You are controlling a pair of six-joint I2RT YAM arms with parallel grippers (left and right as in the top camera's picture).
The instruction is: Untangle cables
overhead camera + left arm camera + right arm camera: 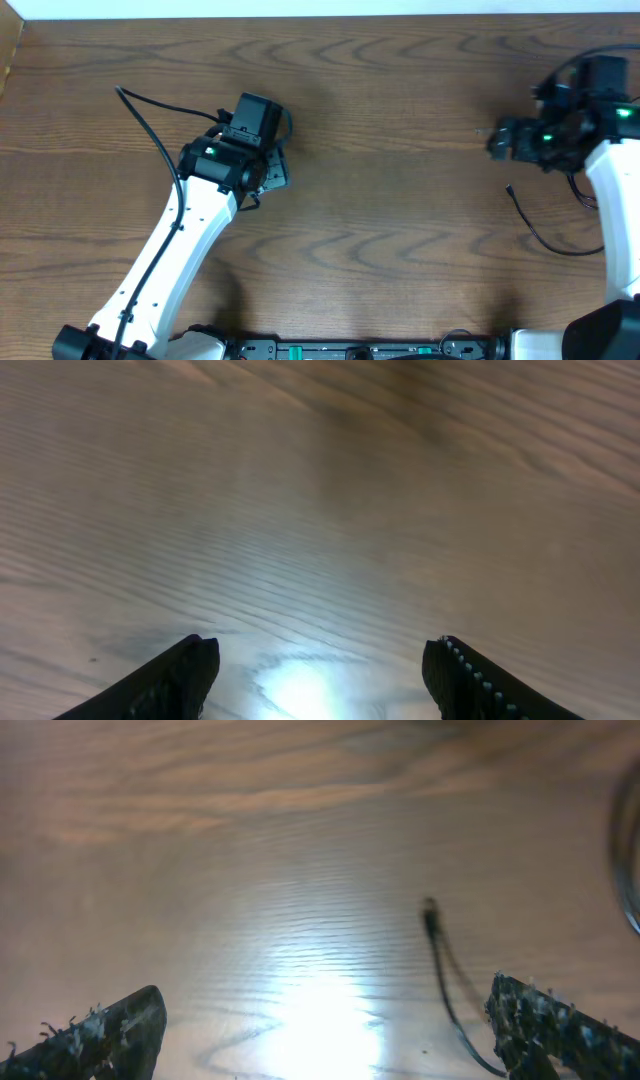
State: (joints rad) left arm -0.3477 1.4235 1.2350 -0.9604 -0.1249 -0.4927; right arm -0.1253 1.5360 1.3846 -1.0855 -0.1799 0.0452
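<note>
A thin black cable (532, 227) lies on the table at the right, its small plug end pointing up-left and its other end running under the right arm. In the right wrist view the same cable (440, 965) runs from its plug down to just beside my right finger. My right gripper (325, 1000) is open and empty, and in the overhead view it (500, 140) hangs above the plug. My left gripper (322, 655) is open over bare wood, and it also shows in the overhead view (272, 172). No white cable is in view.
A thicker black cord (150, 125) loops out from the left arm toward the table's far left. The wooden table (400, 90) ends at a pale wall strip along the back. The arm bases stand at the front edge.
</note>
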